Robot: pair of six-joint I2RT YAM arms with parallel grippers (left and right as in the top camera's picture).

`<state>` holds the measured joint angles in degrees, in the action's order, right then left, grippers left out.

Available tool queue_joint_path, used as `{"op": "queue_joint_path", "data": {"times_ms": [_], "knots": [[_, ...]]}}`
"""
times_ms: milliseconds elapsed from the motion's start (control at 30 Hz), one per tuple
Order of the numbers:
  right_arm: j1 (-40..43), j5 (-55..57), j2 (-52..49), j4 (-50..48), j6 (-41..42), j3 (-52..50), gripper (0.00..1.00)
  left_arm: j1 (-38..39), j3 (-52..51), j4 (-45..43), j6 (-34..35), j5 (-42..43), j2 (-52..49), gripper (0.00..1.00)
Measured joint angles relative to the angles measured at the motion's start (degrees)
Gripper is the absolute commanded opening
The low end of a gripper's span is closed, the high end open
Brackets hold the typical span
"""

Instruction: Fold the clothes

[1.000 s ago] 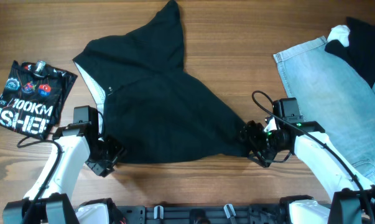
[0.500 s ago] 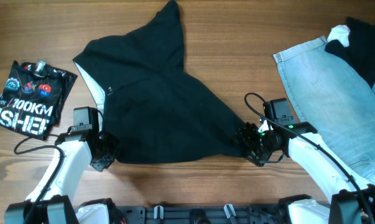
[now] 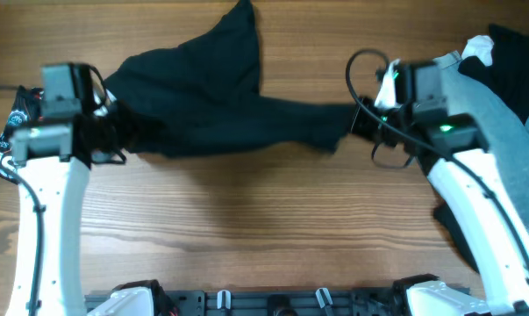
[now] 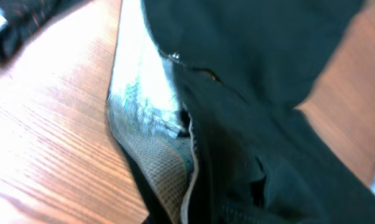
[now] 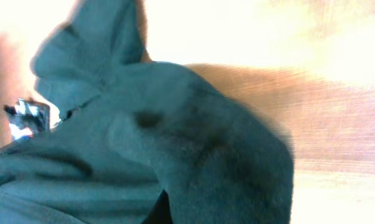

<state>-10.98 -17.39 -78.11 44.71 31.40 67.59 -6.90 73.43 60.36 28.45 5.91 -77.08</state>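
Note:
The large black garment (image 3: 229, 114) hangs stretched between my two grippers above the wooden table, and its pointed far end (image 3: 242, 17) still lies on the wood. My left gripper (image 3: 119, 136) is shut on its left corner. My right gripper (image 3: 359, 123) is shut on its right corner. In the left wrist view the black cloth (image 4: 268, 74) shows its pale mesh inner face (image 4: 156, 168) and white edge trim (image 4: 190, 180), and cloth hides my fingers. Black fabric (image 5: 193, 143) fills much of the right wrist view. Light-blue denim (image 3: 518, 114) lies at the right, partly under my right arm.
A black cloth (image 3: 514, 53) and a white piece (image 3: 479, 48) lie on the denim at the back right. A black printed shirt (image 3: 1, 154) shows at the left edge, mostly behind my left arm. Bare wood runs along the table's front.
Both grippers have shut on the black garment's near corners. They have lifted that edge and carried it toward the far side, so the cloth now hangs stretched between them.

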Motion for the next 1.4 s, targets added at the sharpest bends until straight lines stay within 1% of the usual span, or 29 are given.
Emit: {"op": "queue_joint_path", "data": {"times_ms": [33,67,133,233,333,400,500,633,667,767,800,867,900,1000,1067,1100,1133,1200,1233,1267,1300,1367,1400], "knots": [[-0.2,1.2,0.24,2.67,-4.35,6.29,0.06,0.17,6.34,2.32,-0.61,0.26,-0.09,0.04],[-0.22,1.6,0.24,5.62,-7.45,9.68,0.05,0.2,9.97,3.43,-1.03,0.39,0.04,0.04],[-0.33,3.17,0.35,11.69,-13.03,16.65,0.04,0.31,19.41,8.5,-2.08,1.62,-0.13,0.04],[-0.61,8.9,0.52,19.65,-16.61,26.75,0.05,0.55,30.23,14.97,-3.76,5.11,0.42,0.04],[-0.94,14.21,1.95,21.99,-17.62,34.64,0.06,0.72,37.11,18.34,-5.57,8.39,0.57,0.04],[-1.11,17.31,4.44,21.86,-17.86,38.4,0.06,1.01,40.5,17.75,-6.36,10.47,0.98,0.04],[-1.27,19.82,8.31,20.31,-19.17,40.89,0.06,1.31,42.77,13.29,-6.95,13.07,2.54,0.04],[-1.27,20.72,5.01,18.78,-19.98,41.03,0.05,1.33,43.45,9.38,-7.21,13.73,-0.9,0.04],[-1.27,21.42,0.31,17.14,-20.15,41.0,0.05,1.44,43.58,7.67,-7.26,13.68,-3.96,0.04],[-0.46,22.69,-8.5,9.51,-20.17,40.98,0.04,3.02,43.56,1.73,-9.29,12.2,-14.01,0.04],[0.85,22.56,-12.7,6.12,-20.11,40.98,0.04,4.22,43.54,-3.63,-10.78,11.54,-18.84,0.04],[4.02,20.22,-18.88,-3.02,-19.89,40.65,0.04,6.29,43.23,-11.32,-12.7,10.91,-26.6,0.04],[5.27,19.17,-20.83,-6.05,-19.74,40.54,0.04,6.88,43.08,-14.78,-12.98,10.86,-28.68,0.04],[9.14,15.58,-23.52,-20.02,-19.28,40.26,0.04,9.01,42.51,-30.36,-12.07,11.17,-33.05,0.04],[10.14,14.58,-23.37,-23.67,-19.3,43.1,0.04,9.4,43.04,-37.55,-10.08,11.58,-32.85,0.04],[10.56,14.53,-23.34,-24.61,-19.32,46.9,0.04,9.49,44.72,-40.26,-8.9,11.76,-32.85,0.04],[10.73,14.49,-22.95,-24.26,-20.09,50.29,0.04,9.57,47.19,-40.46,-8.11,12.11,-32.48,0.04],[10.91,14.34,-21.11,-20.24,-24.02,54.71,0.05,9.68,50.1,-37.46,-7.98,12.66,-30.84,0.04],[10.99,14.27,-20.04,-17.53,-25.53,55.58,0.04,9.7,51.39,-33.29,-8.13,12.96,-29.4,0.04],[11.1,14.16,-19.06,-12.02,-27.26,56.41,0.05,9.84,51.87,-29.77,-8.46,13.09,-28.37,0.04],[11.32,14.01,-18.64,-6.49,-28.35,56.57,0.05,9.92,52.59,-22.88,-8.96,13.09,-27.43,0.04],[11.82,13.0,-19.28,1.99,-29.64,56.0,0.06,10.25,53.02,-14.45,-9.92,12.87,-27.34,0.04],[12.24,12.0,-20.7,6.88,-30.21,54.75,0.06,10.4,53.05,-8.68,-10.38,12.74,-28.13,0.04]]}}
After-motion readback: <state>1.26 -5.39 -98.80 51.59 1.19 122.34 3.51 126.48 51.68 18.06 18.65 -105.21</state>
